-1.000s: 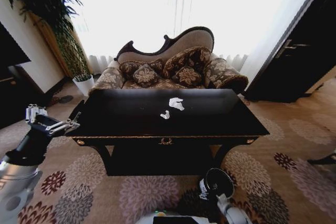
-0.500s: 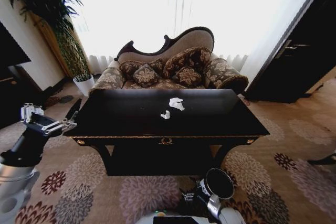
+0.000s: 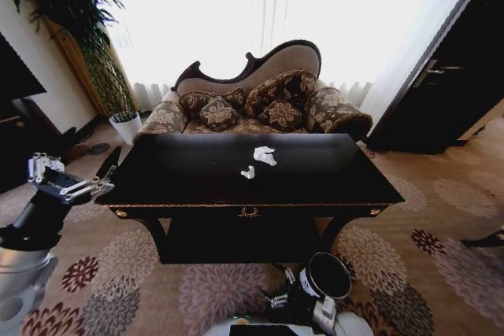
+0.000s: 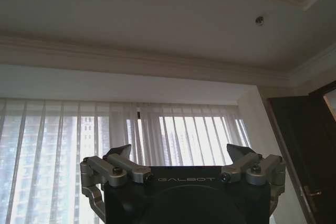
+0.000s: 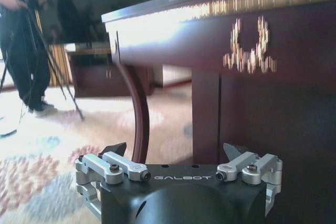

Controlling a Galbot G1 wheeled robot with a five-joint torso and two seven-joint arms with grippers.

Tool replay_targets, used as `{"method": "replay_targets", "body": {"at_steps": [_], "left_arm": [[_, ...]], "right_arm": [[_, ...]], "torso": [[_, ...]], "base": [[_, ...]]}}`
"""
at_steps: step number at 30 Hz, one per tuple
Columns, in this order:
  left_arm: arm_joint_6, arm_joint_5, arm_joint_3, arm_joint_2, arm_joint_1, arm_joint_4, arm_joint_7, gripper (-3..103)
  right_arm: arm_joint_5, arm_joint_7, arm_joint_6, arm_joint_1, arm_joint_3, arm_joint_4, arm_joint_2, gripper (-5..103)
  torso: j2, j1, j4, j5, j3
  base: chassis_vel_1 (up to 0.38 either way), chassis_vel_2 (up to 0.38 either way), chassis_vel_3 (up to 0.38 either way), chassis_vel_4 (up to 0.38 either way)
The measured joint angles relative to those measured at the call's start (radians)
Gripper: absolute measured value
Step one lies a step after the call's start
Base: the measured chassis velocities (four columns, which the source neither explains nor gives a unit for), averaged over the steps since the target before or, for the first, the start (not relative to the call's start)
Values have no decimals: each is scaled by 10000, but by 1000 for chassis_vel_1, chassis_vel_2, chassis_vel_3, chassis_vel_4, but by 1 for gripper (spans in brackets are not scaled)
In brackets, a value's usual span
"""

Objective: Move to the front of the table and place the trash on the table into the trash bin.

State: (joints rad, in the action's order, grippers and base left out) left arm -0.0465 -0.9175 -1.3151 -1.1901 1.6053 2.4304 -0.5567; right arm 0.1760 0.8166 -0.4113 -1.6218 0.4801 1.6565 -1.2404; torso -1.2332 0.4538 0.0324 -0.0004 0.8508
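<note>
The black glossy worktop [image 3: 315,175] stands square ahead of the robot, its gold emblem [image 3: 249,212] centred on the near apron. Two white crumpled paper scraps make up the trash on it: the larger scrap [image 3: 264,155] lies near the middle of the top, toward the far edge, and the smaller scrap [image 3: 248,171] sits just beside it on the side nearer the robot, the two close but apart.

The trash bin [image 3: 327,276] stands on the patterned carpet [image 3: 441,265] below the near edge, toward the near right corner, its dark mouth facing up.

The left end effector [image 3: 93,182] hangs off the left end of the worktop, near the near left corner, raised well above the level of the top and touching nothing. In the left wrist view its fingers [image 4: 122,157] stand spread wide with nothing between them, pointing up at the curtained window.

The right end effector [image 3: 277,289] is low, just beside the bin on the carpet. In the right wrist view the right end effector [image 5: 178,153] also has its jaws parted and bare, facing the worktop's apron and a curved leg [image 5: 137,114].
</note>
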Motion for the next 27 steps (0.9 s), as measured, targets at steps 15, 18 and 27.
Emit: {"method": "replay_targets", "body": {"at_steps": [15,18,27], "left_arm": [[16,-14,-188,-241,100,95,17,100],[17,-18,-196,-262,109,141,17,100],[20,126,38,-240,-39,-76,18,100]], "right_arm": [[1296,-2245,2005,-893,728,4351,-150,100],[1591,-2447,2437,-860,935,4938,-148,100],[1971,-2896,3213,-757,1037,6187,-157,100]], "torso": [[0,0,0,1,0],[0,1,0,1,0],[0,0,1,1,0]], "base": [[0,0,0,0],[0,0,0,0],[0,0,0,0]]}}
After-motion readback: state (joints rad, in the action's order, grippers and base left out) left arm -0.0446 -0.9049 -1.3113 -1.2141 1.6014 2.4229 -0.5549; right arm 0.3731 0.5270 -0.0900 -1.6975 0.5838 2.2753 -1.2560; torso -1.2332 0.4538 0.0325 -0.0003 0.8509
